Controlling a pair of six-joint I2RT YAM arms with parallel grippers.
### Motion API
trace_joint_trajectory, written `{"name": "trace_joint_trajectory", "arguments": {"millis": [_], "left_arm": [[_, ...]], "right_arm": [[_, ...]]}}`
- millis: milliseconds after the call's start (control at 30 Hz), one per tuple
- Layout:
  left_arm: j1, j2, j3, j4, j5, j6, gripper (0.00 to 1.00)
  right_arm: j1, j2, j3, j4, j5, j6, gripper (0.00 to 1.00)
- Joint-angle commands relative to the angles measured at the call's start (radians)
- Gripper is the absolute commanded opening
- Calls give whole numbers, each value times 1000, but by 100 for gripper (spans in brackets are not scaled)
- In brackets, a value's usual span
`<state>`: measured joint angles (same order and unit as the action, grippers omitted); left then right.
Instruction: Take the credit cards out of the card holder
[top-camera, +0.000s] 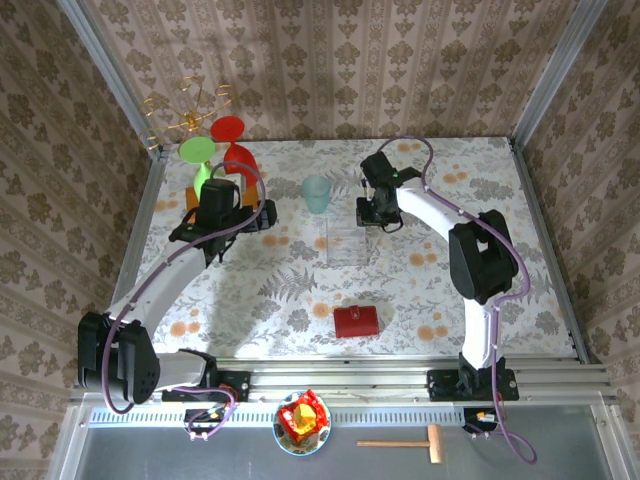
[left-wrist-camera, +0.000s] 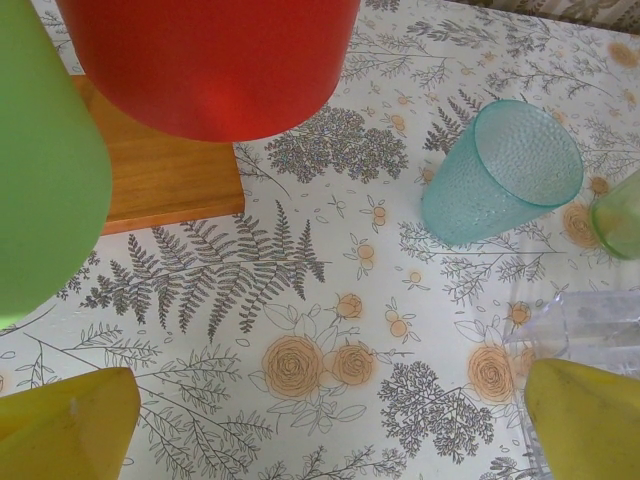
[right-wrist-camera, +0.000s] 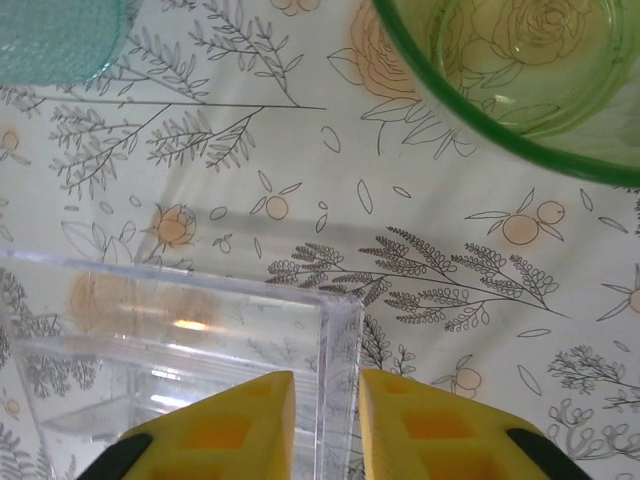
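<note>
**Right hand** (right-wrist-camera: 327, 410): mine, at a corner of the box (right-wrist-camera: 200, 330), with one finger inside, one outside and the clear wall between them. The jaws are a little apart and a sliver of gap shows, so I read the hold as loose rather than pinching.

**Left hand** (left-wrist-camera: 327, 425): spread wide and holding nothing, high over the surface (top-camera: 250, 300) near the red cup (left-wrist-camera: 210, 60).

**Holder** (top-camera: 356, 321): folded, flat and alone near the front edge, well apart from both hands. I judge the cards to be inside it.

**Hazards:**
- If I lift away askew, my inside finger may catch the wall and drag or tip the box.
- The green cup (right-wrist-camera: 520, 70) stands just beside the box and could go over with it.
- The holder is thin and lies flat — my fingers may skate it toward the edge instead of getting under it.
- Once the holder is open, the cards may slide out together — loose plastic on a smooth surface is hard to pick up.
</note>
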<state>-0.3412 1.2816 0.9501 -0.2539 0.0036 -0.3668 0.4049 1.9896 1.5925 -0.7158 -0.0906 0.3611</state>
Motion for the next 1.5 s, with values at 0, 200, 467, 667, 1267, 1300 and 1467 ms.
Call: {"name": "trace_joint_trajectory", "arguments": {"millis": [0,200,467,667,1267,1300,1467], "left_arm": [[-9,-20,-10,-4,-11,-4,100],[-8,-30,-26,1,-21,-1,100],[-9,-39,-27,1,-24,-6,100],[-6,-56,-35,-17,-47,-4,100],[0,-68,-62,-18,-60,-24,100],[-1,-68,-62,-19,-62,-24,100],[1,-68,-62,-19,-62,-25,100]], "right_arm": [[18,-87,0,-37,-27,-153,29],[86,-124,-48,-115,-194,-533,44],[228,-183,-214,-123,-172,-876,57],[342,-268,-370,-76,-105,-1005,74],[481,-267,-528,17,18,-1090,100],[482,-262,-529,17,15,-1091,100],[493,-238,-540,9,-11,-1090,99]]}}
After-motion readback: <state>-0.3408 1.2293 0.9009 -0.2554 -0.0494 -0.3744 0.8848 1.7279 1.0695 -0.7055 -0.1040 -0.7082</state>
